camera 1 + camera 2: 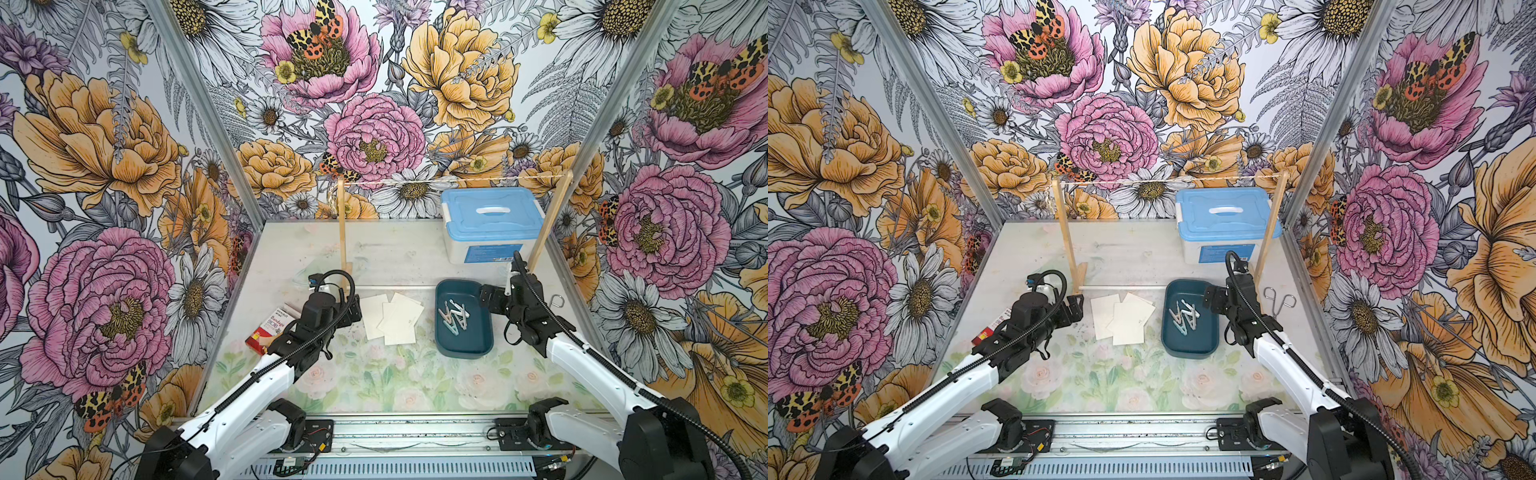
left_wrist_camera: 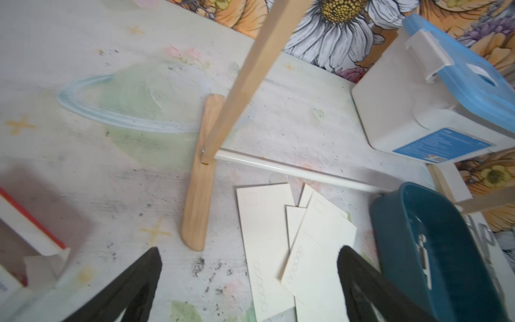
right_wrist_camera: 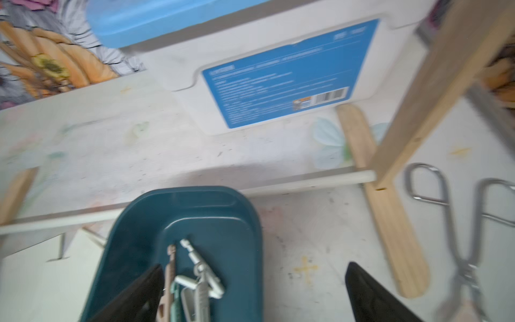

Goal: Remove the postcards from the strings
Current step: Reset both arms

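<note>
**Postcards Lay on the Table, Both Grippers Wide Open**

The plain cream-white rectangular paper postcards (image 1: 392,318) lay flat on the pale painted tabletop (image 1: 374,374) in a loose, overlapping pile. They were off the thin beige twisted twine string (image 1: 453,180), which stretched above between two slim light wooden posts (image 1: 342,232). The pile sat between the foot of the left post and a dark teal plastic tray (image 1: 465,351) that held pastel plastic clothes pegs (image 1: 454,314).

The left gripper (image 2: 249,251) hovered beside the pile, its jaws spread wide and gripping nothing. The right gripper (image 3: 255,266) stood at the tray's far side from the cards, its jaws equally wide and empty. One black finger (image 3: 133,295) reached over the tray near the pegs.

A white storage box with a blue lid (image 1: 492,216) stood behind the tray. A small red-and-white printed box (image 1: 270,328) lay by the left arm, and metal tongs (image 1: 1279,301) lay near the right post.
</note>
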Controlling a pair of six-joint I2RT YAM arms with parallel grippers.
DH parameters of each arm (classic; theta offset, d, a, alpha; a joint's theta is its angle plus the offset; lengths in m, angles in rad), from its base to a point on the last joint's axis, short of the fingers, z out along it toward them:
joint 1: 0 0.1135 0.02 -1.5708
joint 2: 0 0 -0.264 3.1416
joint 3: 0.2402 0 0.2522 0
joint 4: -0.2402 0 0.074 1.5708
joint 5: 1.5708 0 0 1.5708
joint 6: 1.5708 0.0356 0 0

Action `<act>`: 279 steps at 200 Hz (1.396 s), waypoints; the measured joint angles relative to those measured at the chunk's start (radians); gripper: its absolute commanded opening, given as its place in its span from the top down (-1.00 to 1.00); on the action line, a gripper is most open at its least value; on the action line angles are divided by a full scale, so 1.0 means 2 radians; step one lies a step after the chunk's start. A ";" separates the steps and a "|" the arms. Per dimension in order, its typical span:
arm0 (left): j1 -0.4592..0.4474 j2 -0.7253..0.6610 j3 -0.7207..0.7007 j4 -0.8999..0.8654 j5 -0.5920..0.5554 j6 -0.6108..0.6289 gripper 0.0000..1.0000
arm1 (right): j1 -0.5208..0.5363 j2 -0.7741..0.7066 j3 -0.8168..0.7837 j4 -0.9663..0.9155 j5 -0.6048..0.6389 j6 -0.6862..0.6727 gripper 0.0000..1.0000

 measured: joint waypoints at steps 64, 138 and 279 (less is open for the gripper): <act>0.090 0.027 -0.007 0.075 -0.082 0.107 -0.97 | -0.015 0.009 -0.086 0.168 0.181 -0.093 -0.99; 0.162 0.199 -0.062 0.338 -0.095 0.209 -0.98 | -0.053 0.133 -0.165 0.465 0.183 -0.170 -0.99; 0.186 0.311 -0.102 0.588 -0.052 0.250 -0.97 | -0.090 0.224 -0.132 0.564 0.064 -0.173 -0.99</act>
